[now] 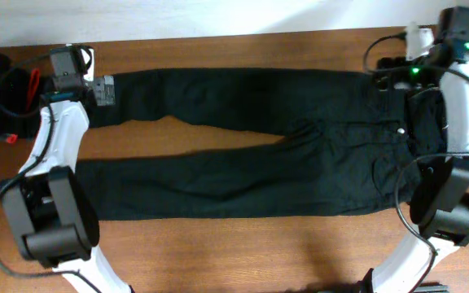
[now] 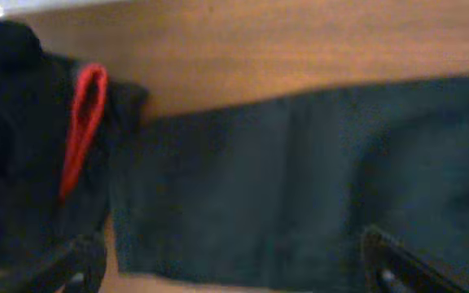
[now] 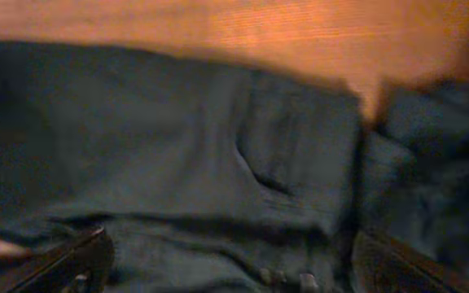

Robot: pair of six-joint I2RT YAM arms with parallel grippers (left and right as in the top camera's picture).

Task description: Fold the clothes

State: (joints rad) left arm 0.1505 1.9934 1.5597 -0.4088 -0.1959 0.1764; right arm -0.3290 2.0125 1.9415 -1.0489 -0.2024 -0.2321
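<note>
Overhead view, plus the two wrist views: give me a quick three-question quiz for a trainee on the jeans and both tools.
1. True or false: the black jeans lie spread out flat, with the waist on the right arm's side.
2. Multiple choice: the left tool is at A) a leg hem, B) the waist button, C) the middle of the jeans.
3. Fill in: the left tool and the right tool each have their jaws ____, with nothing held.

Key: 1 true. 2 A. 3 open.
</note>
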